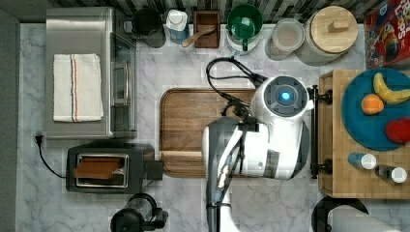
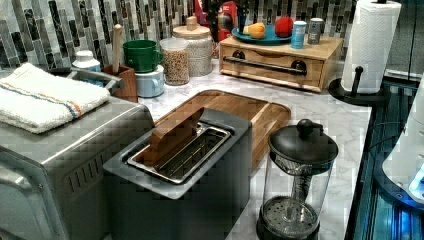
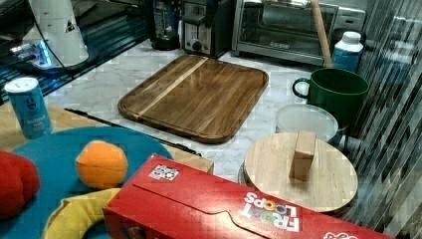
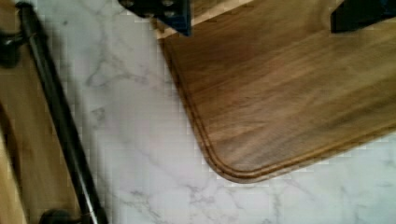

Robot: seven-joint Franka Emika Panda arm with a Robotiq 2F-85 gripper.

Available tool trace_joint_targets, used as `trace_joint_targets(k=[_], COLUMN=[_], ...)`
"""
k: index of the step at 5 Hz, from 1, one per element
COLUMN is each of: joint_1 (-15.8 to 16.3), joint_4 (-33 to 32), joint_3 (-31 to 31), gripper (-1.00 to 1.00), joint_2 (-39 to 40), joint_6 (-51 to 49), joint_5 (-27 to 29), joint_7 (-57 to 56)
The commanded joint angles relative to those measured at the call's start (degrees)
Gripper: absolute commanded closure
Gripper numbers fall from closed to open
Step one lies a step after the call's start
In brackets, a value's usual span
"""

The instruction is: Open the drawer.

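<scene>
Bamboo, pale and stiff, makes up the drawer [image 2: 272, 64], which sits shut in a low box at the far end of the marble counter [image 2: 325, 112], under a blue plate of fruit [image 2: 265, 36] in the left view. It looks light and shallow, likely to slide out easily, though the whole box may creep forward if pulled hard. The place to take hold is the long black handle [image 2: 265, 65], a thin rigid bar on two black mounts; smooth metal, so a grip near the middle should pull straight. In the top view the arm hangs over the cutting board [image 1: 193, 125], just beside the drawer front. The gripper [image 4: 261, 11] has its fingers [image 4: 161, 9] spread wide, holding nothing, with the handle off to one side.
</scene>
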Motion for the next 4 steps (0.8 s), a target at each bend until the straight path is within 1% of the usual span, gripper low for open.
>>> trace_joint_targets(k=[1, 3, 4], joint_1=[-2.0, -5.9, -6.0], joint_4=[-3.6, -1.8, -1.6], joint_3=[-3.1, -4.4, -5.5], gripper=[-1.0, -1.0, -1.0], joint_2=[0.3, 2.1, 2.8], joint_6=[8.1, 9.8, 10.8], joint_5=[-5.5, -5.7, -6.3], joint_7=[-12.8, -23.4, -25.8])
